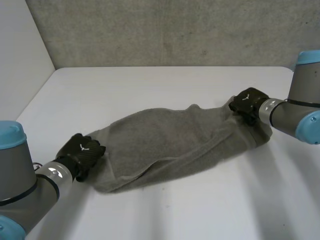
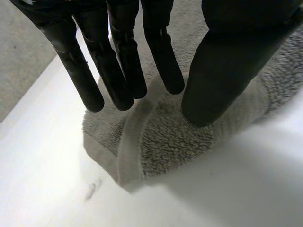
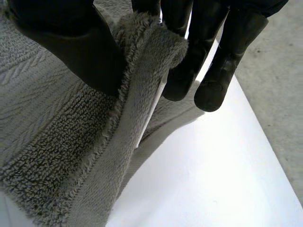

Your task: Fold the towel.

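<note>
I have the grey towel (image 1: 170, 145) stretched across the white table (image 1: 150, 85), my right hand (image 3: 71, 40) pinching its right-end edge between thumb and fingers, ready to carry it over, while my left hand (image 2: 227, 56) hangs straight-fingered over the opposite corner, gripping nothing.

White table (image 1: 165, 215), grey wall (image 1: 165, 30)

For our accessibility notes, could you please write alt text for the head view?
A grey towel lies loosely bunched across a white table, one layer over another. The left robot hand is at the towel's nearer end on the robot's left, and the right robot hand is at its farther end.
</note>
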`<state>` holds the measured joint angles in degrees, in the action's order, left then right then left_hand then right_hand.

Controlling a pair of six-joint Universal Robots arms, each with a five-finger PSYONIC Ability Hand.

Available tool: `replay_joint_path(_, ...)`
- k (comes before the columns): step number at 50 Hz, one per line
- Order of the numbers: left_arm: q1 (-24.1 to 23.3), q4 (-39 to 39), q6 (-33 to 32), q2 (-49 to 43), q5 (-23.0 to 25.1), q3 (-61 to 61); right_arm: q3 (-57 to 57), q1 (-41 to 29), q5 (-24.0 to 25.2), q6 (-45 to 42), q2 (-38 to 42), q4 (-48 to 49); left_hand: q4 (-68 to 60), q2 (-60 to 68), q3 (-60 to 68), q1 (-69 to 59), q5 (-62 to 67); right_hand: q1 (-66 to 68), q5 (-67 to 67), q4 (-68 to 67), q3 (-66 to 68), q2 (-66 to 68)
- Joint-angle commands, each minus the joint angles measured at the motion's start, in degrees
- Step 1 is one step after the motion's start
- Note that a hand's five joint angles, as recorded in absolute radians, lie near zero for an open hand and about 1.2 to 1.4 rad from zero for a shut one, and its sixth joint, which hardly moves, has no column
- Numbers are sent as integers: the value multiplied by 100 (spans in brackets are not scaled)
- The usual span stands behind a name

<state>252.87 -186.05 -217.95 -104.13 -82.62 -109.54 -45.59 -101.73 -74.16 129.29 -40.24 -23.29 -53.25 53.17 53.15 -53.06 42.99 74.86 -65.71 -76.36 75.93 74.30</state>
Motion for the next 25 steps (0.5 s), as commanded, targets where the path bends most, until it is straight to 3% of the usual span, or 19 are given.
replay_joint_path(1,-1,-195,-2,-55,-17,134,-407,144,16,53,-468,-9,-911,919,921,-930,937,514,-429,-364,407,570)
replay_joint_path(7,70,-239,-2,-196,-26,214,-1083,320,218,62,-1048,-9,-373,381,383,-392,398,-372,456,522,-479,-315)
replay_joint_path(10,78,-239,-2,-257,-35,205,-1468,425,437,53,-1258,-9,697,-688,-687,677,-671,-1344,1428,1493,-1450,-1287)
replay_joint_path(11,78,-230,7,-283,-26,196,-1653,460,516,61,-1337,-9,1520,-1511,-1510,1500,-1494,-1364,1449,1514,-1471,-1308)
replay_joint_path(25,26,-204,25,-275,44,371,-2981,777,806,53,-1777,473,2823,-2815,-2813,2804,-2798,-1264,1348,1413,-1370,-1207)
